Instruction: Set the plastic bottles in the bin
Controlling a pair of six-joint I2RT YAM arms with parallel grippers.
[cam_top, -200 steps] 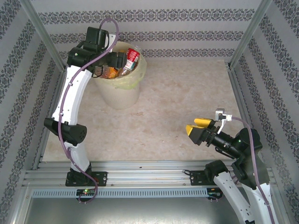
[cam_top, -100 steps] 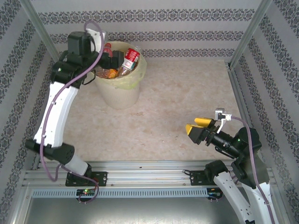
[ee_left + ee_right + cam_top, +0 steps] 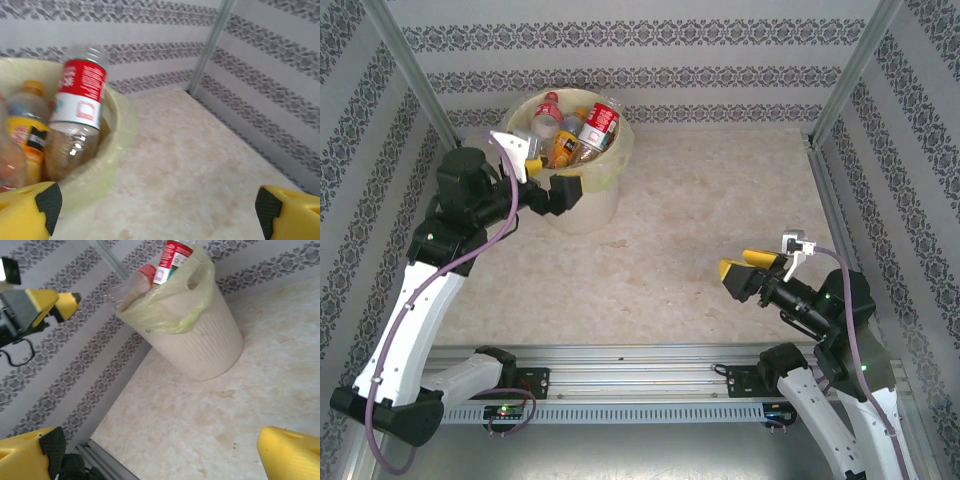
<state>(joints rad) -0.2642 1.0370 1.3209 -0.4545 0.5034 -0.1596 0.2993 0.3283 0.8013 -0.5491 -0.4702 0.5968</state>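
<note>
Plastic bottles [image 3: 570, 125] are just past the left gripper [image 3: 548, 182], which is spread wide with nothing between its fingers, hovering at the near left side of the bin [image 3: 588, 212]. They're heaped inside it, and a red-label bottle [image 3: 80, 92] leans on the rim, sticking up over the pale yellow bag [image 3: 170, 310]. Way over on the other side, the right gripper [image 3: 748, 268] has its fingers spread apart too, high over the table [image 3: 700, 190], well apart from the bin
</note>
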